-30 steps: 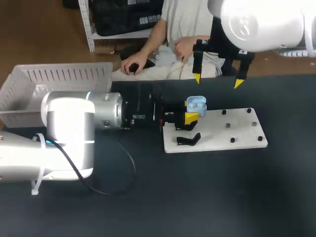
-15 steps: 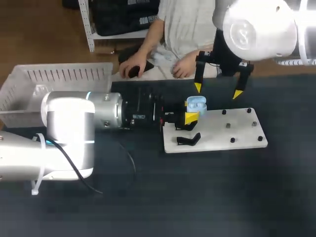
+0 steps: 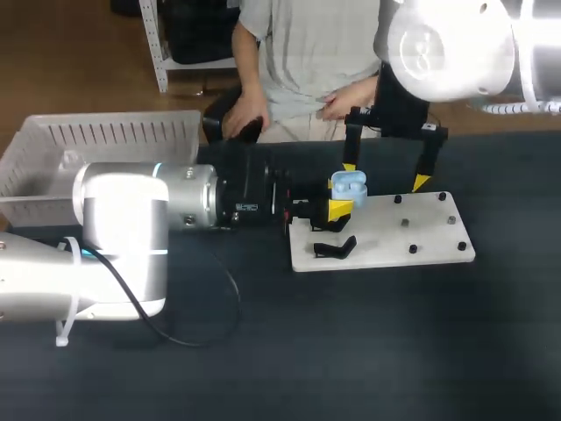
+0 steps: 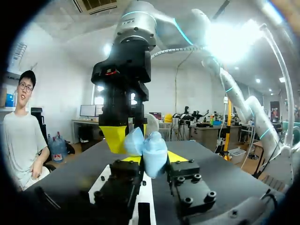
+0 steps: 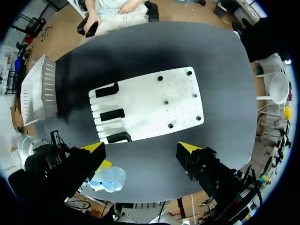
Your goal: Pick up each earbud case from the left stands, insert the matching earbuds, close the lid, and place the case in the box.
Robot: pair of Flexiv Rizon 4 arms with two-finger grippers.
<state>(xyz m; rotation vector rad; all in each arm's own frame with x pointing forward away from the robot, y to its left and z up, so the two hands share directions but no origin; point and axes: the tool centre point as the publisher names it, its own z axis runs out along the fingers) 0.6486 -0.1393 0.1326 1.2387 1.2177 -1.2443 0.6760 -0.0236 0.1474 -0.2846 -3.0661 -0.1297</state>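
Note:
A light-blue earbud case [image 3: 348, 184] with its lid up is held over the left end of the white board [image 3: 394, 237]. My left gripper [image 3: 337, 209] is shut on it from the sides. In the left wrist view the case [image 4: 149, 151] stands between the left gripper's [image 4: 151, 163] fingers, with my right arm's wrist hanging just behind it. My right gripper [image 3: 384, 175] hangs open above the board's far edge, one fingertip close beside the case. In the right wrist view the case [image 5: 108, 179] shows beside one finger of the right gripper [image 5: 140, 149].
The white board [image 5: 154, 103] carries three black stands [image 5: 112, 114] along its left end and several small black pegs to the right. One black stand [image 3: 336, 249] lies below the held case. A white slatted basket [image 3: 96, 145] sits at the table's far left.
My right gripper has come down and slightly left, its tips now level with the case. The left arm and the case have stayed put.

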